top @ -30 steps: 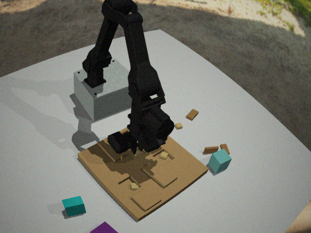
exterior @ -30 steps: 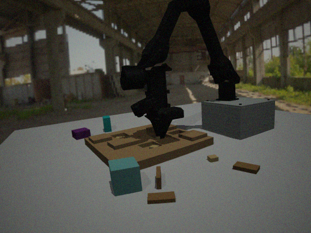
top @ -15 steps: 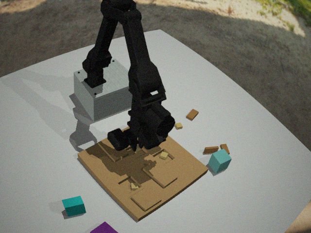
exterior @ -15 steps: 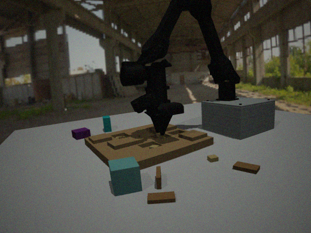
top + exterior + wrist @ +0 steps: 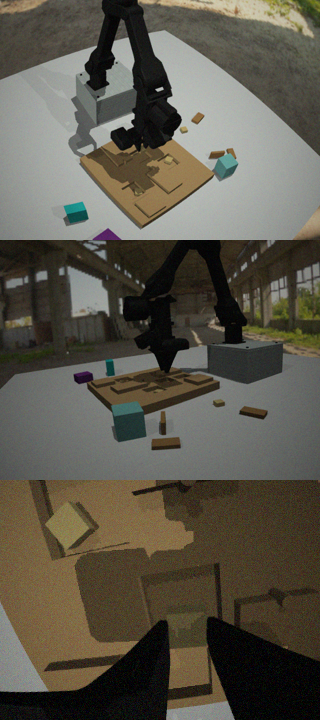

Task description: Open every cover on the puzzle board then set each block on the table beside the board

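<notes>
Tan and seemingly rigid and light, the small block (image 5: 187,626) in the puzzle board (image 5: 180,178) well near the table's centre sits clenched on opposite flat faces by the gripper (image 5: 187,640).

The board (image 5: 180,180) lies mid-table, in front of the pedestal (image 5: 116,103). The gripper (image 5: 165,368) stands over a well at the board's back part, pinching a block (image 5: 188,626) there. Two more blocks (image 5: 168,159) (image 5: 138,191) sit in wells. Another block (image 5: 183,129) lies on the table (image 5: 258,129), behind the board.
</notes>
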Action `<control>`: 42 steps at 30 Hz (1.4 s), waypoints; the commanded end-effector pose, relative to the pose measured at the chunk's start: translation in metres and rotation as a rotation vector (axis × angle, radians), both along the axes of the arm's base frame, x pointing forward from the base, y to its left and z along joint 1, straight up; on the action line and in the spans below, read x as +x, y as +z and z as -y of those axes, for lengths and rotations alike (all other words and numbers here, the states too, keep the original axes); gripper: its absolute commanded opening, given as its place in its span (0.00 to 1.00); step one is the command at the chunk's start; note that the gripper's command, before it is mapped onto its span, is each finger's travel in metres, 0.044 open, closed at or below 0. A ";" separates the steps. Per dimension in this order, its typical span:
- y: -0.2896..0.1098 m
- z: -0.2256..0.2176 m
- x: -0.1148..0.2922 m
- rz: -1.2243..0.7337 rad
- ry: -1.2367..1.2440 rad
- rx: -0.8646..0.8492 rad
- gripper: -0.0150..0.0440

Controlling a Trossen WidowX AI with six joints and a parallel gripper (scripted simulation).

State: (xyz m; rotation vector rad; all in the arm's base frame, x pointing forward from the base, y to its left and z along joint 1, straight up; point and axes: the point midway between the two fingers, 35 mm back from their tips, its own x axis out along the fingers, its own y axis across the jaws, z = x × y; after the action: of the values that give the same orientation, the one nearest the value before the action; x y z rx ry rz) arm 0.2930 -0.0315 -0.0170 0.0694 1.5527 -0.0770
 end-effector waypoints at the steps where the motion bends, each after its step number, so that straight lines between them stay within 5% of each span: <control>1: 0.007 0.000 0.001 0.005 -0.003 -0.002 0.39; 29: 0.063 -0.001 0.000 0.005 -0.003 -0.003 0.39; 42: 0.063 -0.050 -0.003 0.005 -0.003 0.002 0.39</control>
State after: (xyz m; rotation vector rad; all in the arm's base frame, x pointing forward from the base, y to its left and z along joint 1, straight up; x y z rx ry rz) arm 0.2929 0.0050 0.0461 0.0705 1.5449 -0.0738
